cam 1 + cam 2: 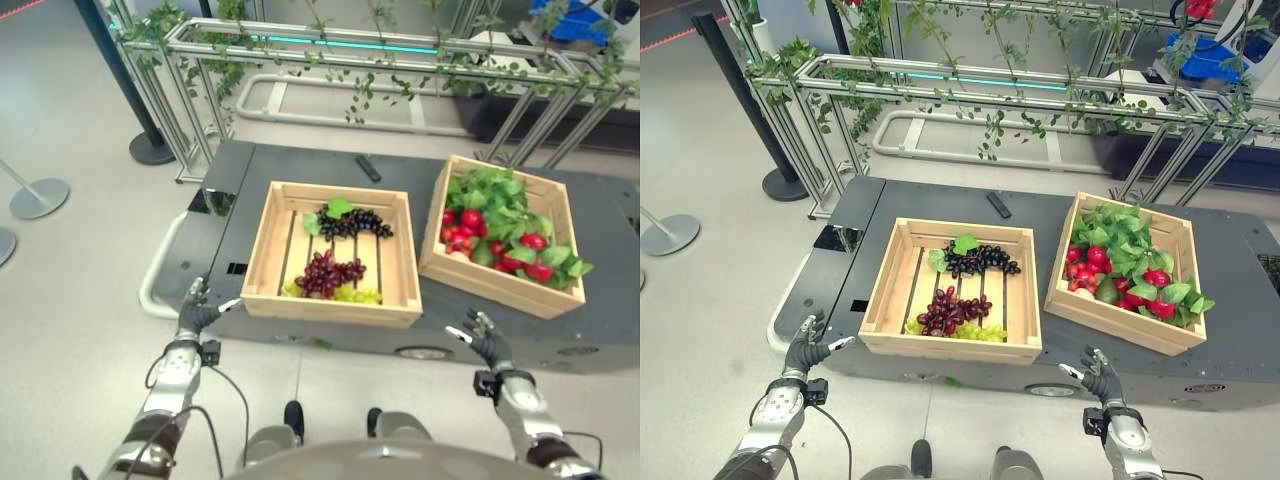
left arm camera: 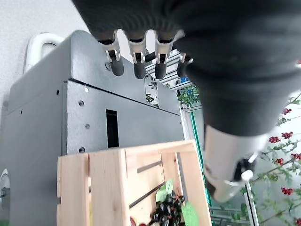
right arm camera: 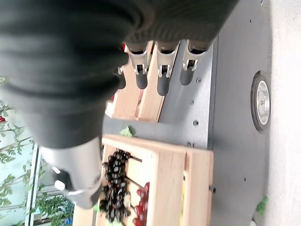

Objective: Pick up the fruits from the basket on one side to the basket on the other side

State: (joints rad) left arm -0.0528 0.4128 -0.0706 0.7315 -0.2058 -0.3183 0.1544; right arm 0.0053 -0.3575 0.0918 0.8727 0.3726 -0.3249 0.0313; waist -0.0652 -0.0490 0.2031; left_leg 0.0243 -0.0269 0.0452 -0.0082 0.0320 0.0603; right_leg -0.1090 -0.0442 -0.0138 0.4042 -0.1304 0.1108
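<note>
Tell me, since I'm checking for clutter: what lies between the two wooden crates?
A small green leaf: the right wrist view shows it on the strip of dark platform top between the grape crate and the crate of red fruit and leaves.

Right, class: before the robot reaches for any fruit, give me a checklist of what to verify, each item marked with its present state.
1. Left robot hand empty, fingers relaxed: ok.
2. Right robot hand empty, fingers relaxed: ok.
3. Fruit to pick in the left crate: dark grapes, red grapes and green grapes lie uncovered: ok.
4. Room in the right crate: already heaped with leaves and red fruit: not ok.
5. Either robot hand over a crate: both hang short of the platform's near edge: not ok.
6. Small black object behind the crates, out of the path: ok.
</note>
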